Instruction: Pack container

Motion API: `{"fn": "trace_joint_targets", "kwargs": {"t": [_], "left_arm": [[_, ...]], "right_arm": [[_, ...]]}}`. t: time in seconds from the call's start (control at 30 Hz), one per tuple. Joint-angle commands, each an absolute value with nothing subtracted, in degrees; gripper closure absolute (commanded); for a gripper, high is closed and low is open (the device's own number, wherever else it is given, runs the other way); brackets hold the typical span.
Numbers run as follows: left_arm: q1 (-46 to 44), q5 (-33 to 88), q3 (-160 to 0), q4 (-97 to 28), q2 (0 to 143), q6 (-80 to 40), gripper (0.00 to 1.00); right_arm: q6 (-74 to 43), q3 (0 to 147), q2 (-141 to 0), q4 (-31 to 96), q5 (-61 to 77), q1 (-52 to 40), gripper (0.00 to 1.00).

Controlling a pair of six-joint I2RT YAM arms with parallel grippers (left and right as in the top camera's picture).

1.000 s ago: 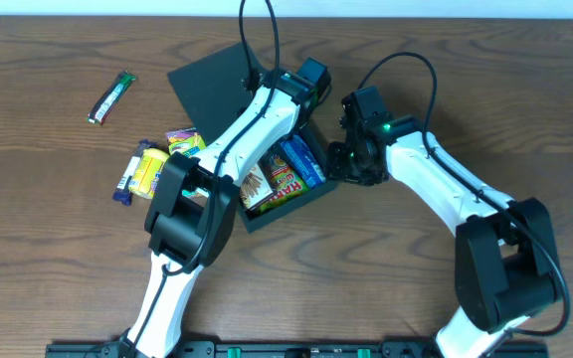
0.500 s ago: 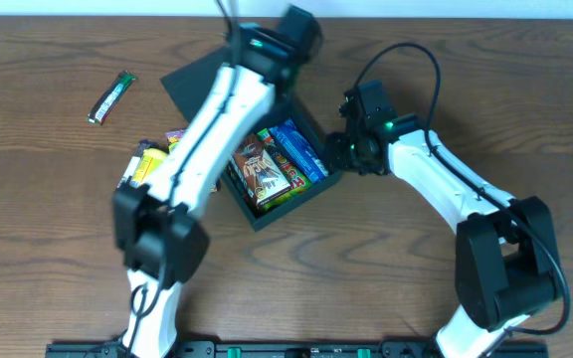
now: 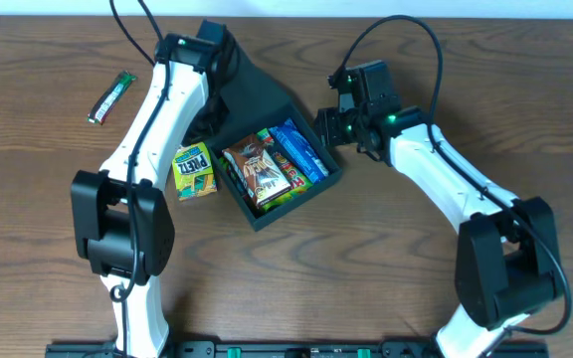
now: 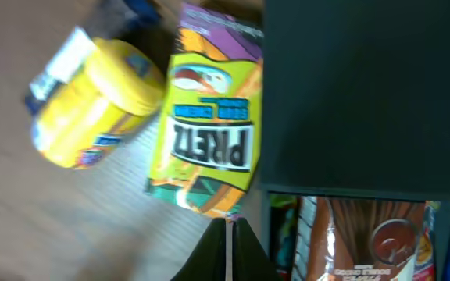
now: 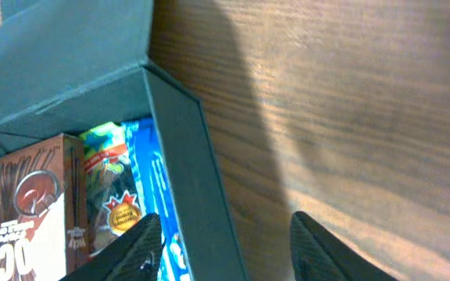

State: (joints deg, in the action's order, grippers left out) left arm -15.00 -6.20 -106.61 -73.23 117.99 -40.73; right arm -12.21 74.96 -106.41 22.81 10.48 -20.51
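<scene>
one wall of the container (image 5: 186, 156) stands inside the right pincer (image 5: 225, 230).

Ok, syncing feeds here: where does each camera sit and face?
Overhead: above the table, straight down; both white arms beside the dark teal-green matte square box.
Left wrist: down at a green Pretz packet; shut left gripper at bottom.
Right wrist: down at the box's wall; open right gripper straddles it.
Both wrist views share the brown Pocky box.

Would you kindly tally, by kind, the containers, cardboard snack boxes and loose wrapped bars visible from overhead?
Containers: 1 (container)
Cardboard snack boxes: 2 (Pretz box, brown box)
Loose wrapped bars: 1 (green bar)
Total: 4
</scene>
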Motion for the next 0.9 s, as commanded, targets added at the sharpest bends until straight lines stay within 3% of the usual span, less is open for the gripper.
{"fn": "trace_joint_targets", "kwargs": {"t": [0.0,0.27,0.3,0.47,0.7,0.87], "left_arm": [[-14.81,-3.09,-106.1,-72.55,118.43,-41.56,0.94],[-14.57,-3.18,-106.1,-71.42,118.43,-40.69,0.94],[-14.57,-3.2,-106.1,-71.4,118.43,-40.66,0.94],[-14.57,-3.42,-106.1,-71.16,118.43,-40.23,0.94],[-14.57,-3.57,-106.1,-70.26,118.43,-39.79,0.94],[-14.57,-3.62,-106.1,-69.36,118.43,-38.92,0.94]], "right_arm": [[-10.15,75.75,-109.51,22.44,10.55,-21.76,0.49],[-9.5,75.75,-113.54,21.58,13.52,-22.94,0.54],[-9.54,75.75,-113.62,21.63,13.19,-22.98,0.58],[-12.67,75.75,-113.93,22.11,9.23,-22.9,0.98],[-22.37,75.75,-113.93,25.67,7.07,-22.92,0.99],[-22.74,75.77,-113.86,29.47,3.75,-22.85,0.99]]}}
